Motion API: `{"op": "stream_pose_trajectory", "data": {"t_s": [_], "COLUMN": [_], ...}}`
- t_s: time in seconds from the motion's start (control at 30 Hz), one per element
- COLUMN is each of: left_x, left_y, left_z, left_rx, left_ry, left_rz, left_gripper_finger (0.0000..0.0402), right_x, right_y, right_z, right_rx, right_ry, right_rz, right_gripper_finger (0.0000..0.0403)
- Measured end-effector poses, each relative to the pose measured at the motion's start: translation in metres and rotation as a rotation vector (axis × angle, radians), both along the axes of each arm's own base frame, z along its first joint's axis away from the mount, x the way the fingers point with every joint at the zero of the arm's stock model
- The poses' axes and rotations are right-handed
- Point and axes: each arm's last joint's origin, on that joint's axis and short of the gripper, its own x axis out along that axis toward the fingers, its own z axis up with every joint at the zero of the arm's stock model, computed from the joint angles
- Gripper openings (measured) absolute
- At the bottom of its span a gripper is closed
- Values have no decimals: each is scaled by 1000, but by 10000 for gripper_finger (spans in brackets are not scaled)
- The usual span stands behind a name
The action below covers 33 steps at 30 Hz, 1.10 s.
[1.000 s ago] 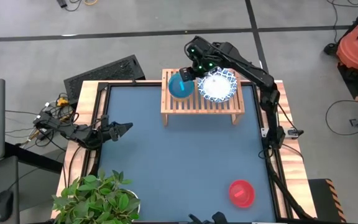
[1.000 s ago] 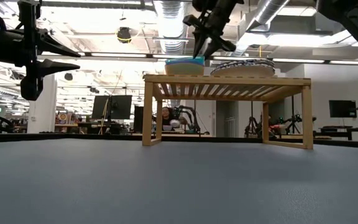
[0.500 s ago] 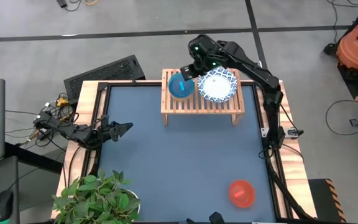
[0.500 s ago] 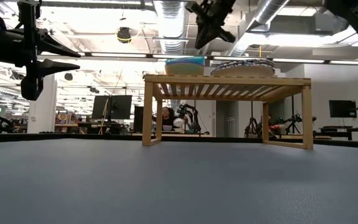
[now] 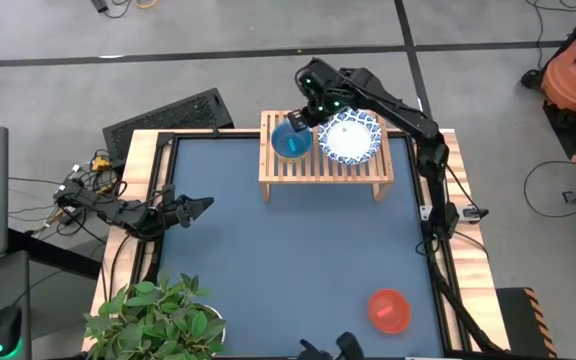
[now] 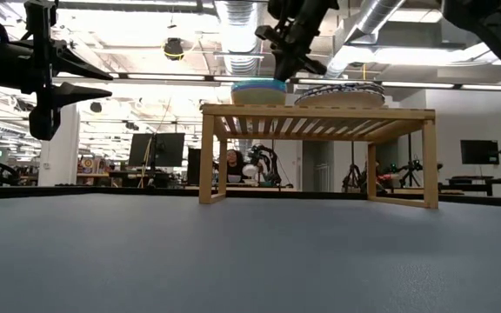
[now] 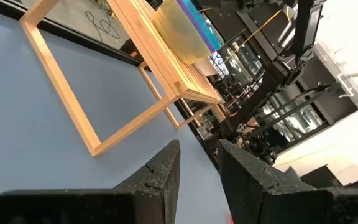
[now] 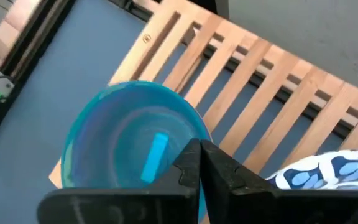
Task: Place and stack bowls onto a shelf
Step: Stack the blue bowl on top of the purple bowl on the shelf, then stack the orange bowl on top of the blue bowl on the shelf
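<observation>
The right gripper [image 5: 306, 116] hovers just above the teal bowl [image 5: 290, 139], fingers together and holding nothing. That bowl sits on the shelf [image 5: 325, 163] at the table's 12 o'clock, beside the patterned bowl [image 5: 350, 138]. Placing looks done. Next likely target: the red bowl [image 5: 388, 309] near 5 o'clock. The left gripper [image 5: 200, 206] waits at 9 o'clock, fingers slightly apart.
</observation>
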Motion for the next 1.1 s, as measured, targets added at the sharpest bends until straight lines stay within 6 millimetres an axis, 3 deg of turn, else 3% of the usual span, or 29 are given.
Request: {"op": "stream_pose_trajectory", "data": {"t_s": [0.2,0.37,0.53,0.77,0.97,1.1], "left_x": [0,0,0,0,0,0], "left_y": [0,0,0,0,0,0], "left_z": [0,0,0,0,0,0], "left_rx": [-2,-8,-12,-7,-11,-21], "left_ry": [0,-4,-5,-3,-4,-10], "left_rz": [0,0,1,5,4,-1], "left_gripper_finger": [94,94,94,94,94,94], "right_x": [-3,-18,-33,-31,-42,-63], "right_y": [0,29,92,209,294,335], "right_z": [3,24,36,34,-5,-39], "right_rx": [2,57,152,154,223,265], "right_ry": [-3,-14,126,178,342,490], "right_rz": [7,84,211,352,305,221], "right_gripper_finger": [24,55,62,64,64,75]}}
